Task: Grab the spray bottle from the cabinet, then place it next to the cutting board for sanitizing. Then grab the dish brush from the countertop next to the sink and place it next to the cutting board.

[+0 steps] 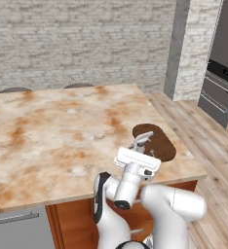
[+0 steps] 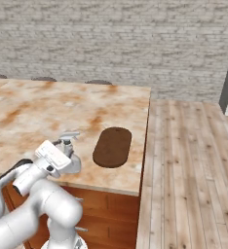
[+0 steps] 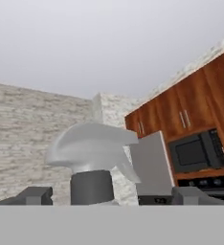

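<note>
The pale grey spray bottle stands upright on the beige marbled countertop, just left of the dark brown oval cutting board. My gripper is level with the bottle and open, one finger on each side of it. From the right base view, the spray bottle sits between my gripper and the cutting board. In the hand view the trigger head of the spray bottle rises close up between my gripper's widely spread fingertips, with a gap on each side.
The counter edge runs just right of the board, with wooden floor beyond. A stone pillar and a wall oven stand at the far right. Reddish-brown wall cabinets and a microwave show behind the bottle.
</note>
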Motion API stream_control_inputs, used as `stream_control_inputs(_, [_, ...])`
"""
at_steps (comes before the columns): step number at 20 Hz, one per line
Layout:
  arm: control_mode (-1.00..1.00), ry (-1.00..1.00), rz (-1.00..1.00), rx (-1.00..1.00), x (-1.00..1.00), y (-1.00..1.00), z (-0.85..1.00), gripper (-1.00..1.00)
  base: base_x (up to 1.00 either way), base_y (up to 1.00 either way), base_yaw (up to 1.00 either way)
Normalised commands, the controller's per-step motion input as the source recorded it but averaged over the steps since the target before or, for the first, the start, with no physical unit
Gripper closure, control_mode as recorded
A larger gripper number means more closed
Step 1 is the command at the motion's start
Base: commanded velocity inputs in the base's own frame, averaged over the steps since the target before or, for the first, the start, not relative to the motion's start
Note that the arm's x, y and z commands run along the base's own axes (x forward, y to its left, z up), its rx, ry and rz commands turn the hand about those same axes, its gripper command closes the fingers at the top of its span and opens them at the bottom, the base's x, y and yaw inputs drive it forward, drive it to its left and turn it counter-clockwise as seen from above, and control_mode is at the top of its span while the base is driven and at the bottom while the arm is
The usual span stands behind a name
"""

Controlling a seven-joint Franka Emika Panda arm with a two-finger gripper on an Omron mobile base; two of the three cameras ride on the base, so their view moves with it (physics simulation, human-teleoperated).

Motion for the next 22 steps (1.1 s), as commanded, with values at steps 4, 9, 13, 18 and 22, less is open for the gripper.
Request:
stream_control_inputs(4, [-1.0, -0.22, -0.08, -0.01, -0.28, 0.81, 0.28, -1.0, 0.0, 0.0, 0.0])
stream_control_inputs(9, [-1.0, -0.26, -0.11, 0.0, -0.76, 0.44, 0.58, -1.0, 0.0, 0.0, 0.0])
stream_control_inputs(13, [-1.0, -0.36, -0.12, 0.0, -0.87, 0.36, 0.97, -1.0, 0.0, 0.0, 0.0])
stream_control_inputs(18, [-1.0, -0.5, -0.11, 0.0, -0.81, 0.22, 1.0, -1.0, 0.0, 0.0, 0.0])
stream_control_inputs(22, [-1.0, -0.48, -0.11, 0.0, -0.62, 0.22, 1.0, -1.0, 0.0, 0.0, 0.0])
